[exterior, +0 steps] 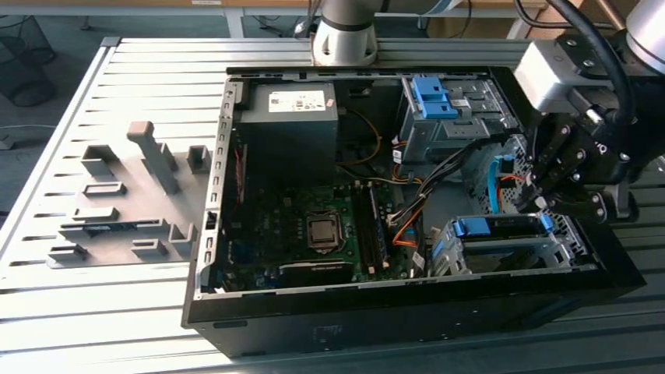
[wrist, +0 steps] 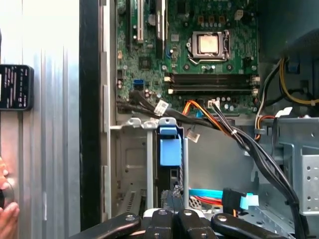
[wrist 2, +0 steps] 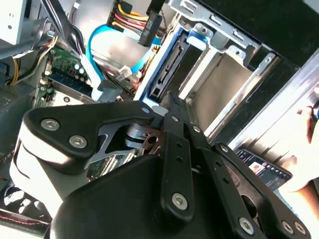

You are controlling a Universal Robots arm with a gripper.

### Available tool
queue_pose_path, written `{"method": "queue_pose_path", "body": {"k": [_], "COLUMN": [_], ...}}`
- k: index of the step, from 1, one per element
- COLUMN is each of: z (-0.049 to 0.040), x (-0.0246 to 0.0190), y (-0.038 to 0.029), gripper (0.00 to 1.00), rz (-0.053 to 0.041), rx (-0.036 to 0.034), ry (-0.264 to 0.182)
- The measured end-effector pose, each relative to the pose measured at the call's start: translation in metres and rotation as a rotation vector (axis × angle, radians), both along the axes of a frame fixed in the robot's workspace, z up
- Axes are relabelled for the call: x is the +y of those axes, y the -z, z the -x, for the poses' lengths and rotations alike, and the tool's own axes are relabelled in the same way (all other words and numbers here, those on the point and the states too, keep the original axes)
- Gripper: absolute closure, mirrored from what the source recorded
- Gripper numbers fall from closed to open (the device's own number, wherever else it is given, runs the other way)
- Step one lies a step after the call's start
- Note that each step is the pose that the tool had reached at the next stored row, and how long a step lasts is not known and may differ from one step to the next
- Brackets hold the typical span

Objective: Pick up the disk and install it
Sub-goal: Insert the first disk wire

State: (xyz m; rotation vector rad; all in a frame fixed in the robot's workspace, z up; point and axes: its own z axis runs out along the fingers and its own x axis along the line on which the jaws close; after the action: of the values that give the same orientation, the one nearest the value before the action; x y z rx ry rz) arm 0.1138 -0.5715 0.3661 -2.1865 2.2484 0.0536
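The disk (exterior: 499,227) sits edge-on in the metal drive cage (exterior: 561,249) at the near right corner of the open computer case, its blue rail and handle facing up. In both wrist views the disk (wrist: 169,149) (wrist 2: 169,67) lies inside its cage slot. My gripper (exterior: 543,201) hangs just above that cage. Its fingers are shut together with nothing between them, and the tips (wrist 2: 167,99) (wrist: 173,199) are close to the end of the disk's blue rail. I cannot tell whether they touch it.
A black power supply (exterior: 286,117) with a white sticker fills the case's far left. A bare blue bracket (exterior: 431,97) sits in the upper cage. Cables (wrist: 239,139) cross beside the cage over the motherboard (exterior: 311,226). A grey fixture block (exterior: 124,202) lies outside. A hand (wrist: 7,209) and dark device (wrist: 15,87) rest beside the case.
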Motion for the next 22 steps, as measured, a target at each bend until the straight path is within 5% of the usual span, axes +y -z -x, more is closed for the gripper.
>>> {"method": "queue_pose_path", "body": {"k": [3,4,5,14,21,22], "z": [-0.0058,-0.0117,-0.0141,-0.0197,-0.0205,-0.0211], "x": [0.0030,0.0114,0.0146,0.0316,0.0339,0.0347], "y": [0.0028,0.0052,0.0054,0.0057,0.0057,0.0057], "gripper": [0.89,0.89,0.89,0.89,0.89,0.82], "rz": [-0.0013,-0.0015,-0.0015,-0.0003,0.0037,0.0037], "rx": [0.0012,0.0022,0.0026,0.0026,0.0025,0.0025], "ry": [-0.001,-0.001,-0.001,-0.004,-0.062,-0.064]}}
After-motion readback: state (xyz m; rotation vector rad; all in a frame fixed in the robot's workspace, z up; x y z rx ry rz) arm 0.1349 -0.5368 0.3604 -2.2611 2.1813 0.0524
